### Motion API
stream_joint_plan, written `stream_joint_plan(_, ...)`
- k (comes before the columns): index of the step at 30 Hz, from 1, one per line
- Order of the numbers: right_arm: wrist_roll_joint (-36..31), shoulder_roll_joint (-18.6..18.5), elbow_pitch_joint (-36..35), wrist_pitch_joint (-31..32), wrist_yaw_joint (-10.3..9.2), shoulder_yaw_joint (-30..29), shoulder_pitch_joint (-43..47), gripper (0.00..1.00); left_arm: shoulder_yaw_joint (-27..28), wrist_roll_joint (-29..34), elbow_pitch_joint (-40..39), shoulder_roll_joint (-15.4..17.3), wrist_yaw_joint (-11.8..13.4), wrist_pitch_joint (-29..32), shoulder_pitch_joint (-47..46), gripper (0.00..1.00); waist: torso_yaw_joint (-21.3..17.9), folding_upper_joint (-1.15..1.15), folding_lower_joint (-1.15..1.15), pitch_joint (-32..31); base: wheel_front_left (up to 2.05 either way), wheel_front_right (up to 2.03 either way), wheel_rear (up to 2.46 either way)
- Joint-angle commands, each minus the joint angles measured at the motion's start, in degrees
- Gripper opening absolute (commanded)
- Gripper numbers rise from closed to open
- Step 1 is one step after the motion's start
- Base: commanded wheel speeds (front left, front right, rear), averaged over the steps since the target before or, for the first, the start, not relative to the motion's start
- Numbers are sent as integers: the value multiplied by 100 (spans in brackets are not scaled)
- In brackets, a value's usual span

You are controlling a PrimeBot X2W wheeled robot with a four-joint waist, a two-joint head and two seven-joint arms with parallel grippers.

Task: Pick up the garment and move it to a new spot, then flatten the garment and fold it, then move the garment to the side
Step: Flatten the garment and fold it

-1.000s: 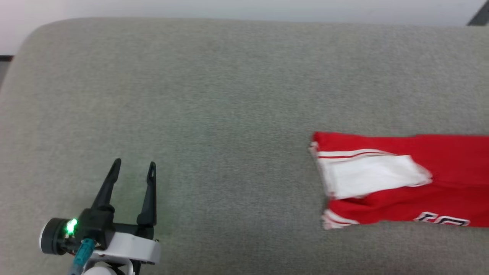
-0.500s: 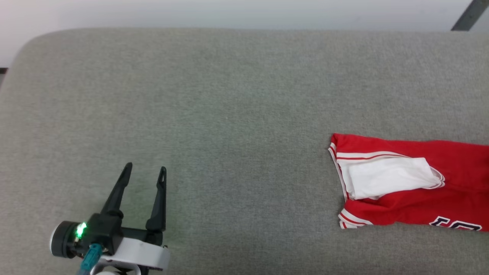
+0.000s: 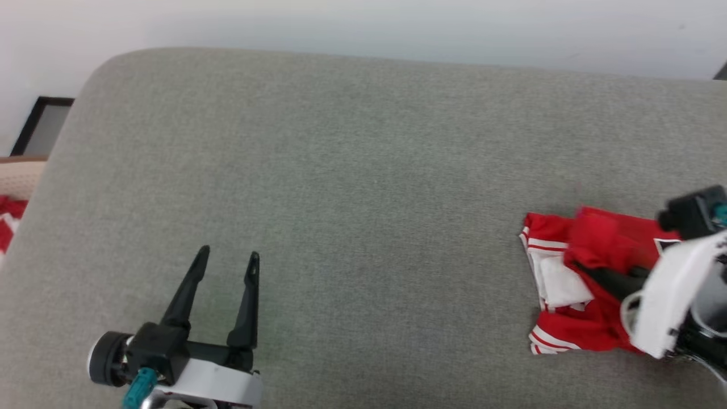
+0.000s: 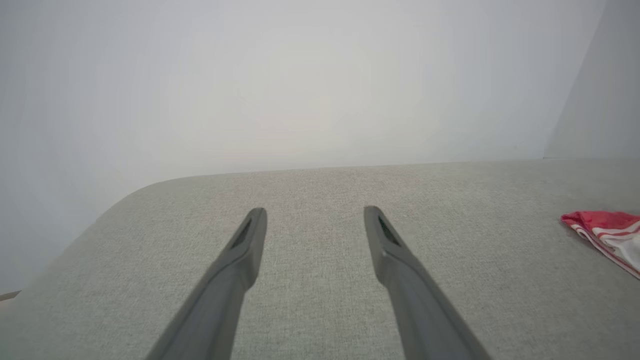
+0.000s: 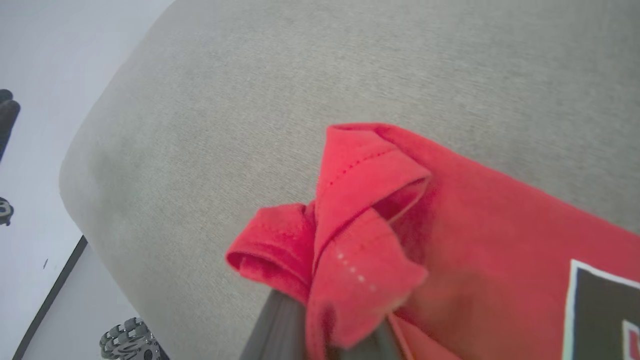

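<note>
Folds of soft red-and-white jersey garment (image 3: 585, 332) pinched in right gripper (image 3: 596, 272) above grey fabric cushion (image 3: 352, 187); left gripper (image 3: 230, 251) spread, empty.

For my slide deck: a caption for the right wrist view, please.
Right end effector shut on a bunched red fold of the garment over the grey cushion.

Grey fabric cushion (image 3: 341, 170), pale wall (image 3: 397, 25)
</note>
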Motion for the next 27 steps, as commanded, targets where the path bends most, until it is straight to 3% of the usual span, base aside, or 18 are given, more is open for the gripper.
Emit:
stream_joint_plan(1,-77,99,14,-9,-7,123,-165,0,-14,-75,-3,-21,-21,1,-51,100,79,0,0,55,0,0,0)
stream_joint_plan(7,-534,254,385,-170,-7,764,-533,0,-107,-257,51,6,-19,1,-187,100,139,0,0,215,0,0,0)
stream_joint_plan(20,-626,367,1394,-1052,-7,1411,-817,0,-164,-277,145,95,-18,1,-218,100,-36,0,0,190,0,0,0)
stream_joint_plan(21,-627,378,1424,-1106,-8,1460,-846,10,-152,-268,140,100,-18,1,-199,100,-69,0,0,167,0,0,0)
stream_joint_plan(22,-603,397,1457,-1169,-7,1493,-868,36,-137,-253,146,105,-18,1,-178,100,-100,0,0,136,0,0,0)
stream_joint_plan(23,-579,411,1475,-1238,-7,1524,-894,88,-121,-243,156,120,-18,0,-154,100,-132,0,0,105,0,0,0)
stream_joint_plan(24,-559,419,1491,-1309,-7,1550,-919,100,-125,-230,164,142,-18,0,-137,100,-163,0,0,71,0,0,0)
stream_joint_plan(27,-443,367,1401,-1538,-7,1645,-982,100,-92,-233,201,183,-18,1,-92,100,-249,0,0,-26,0,0,0)
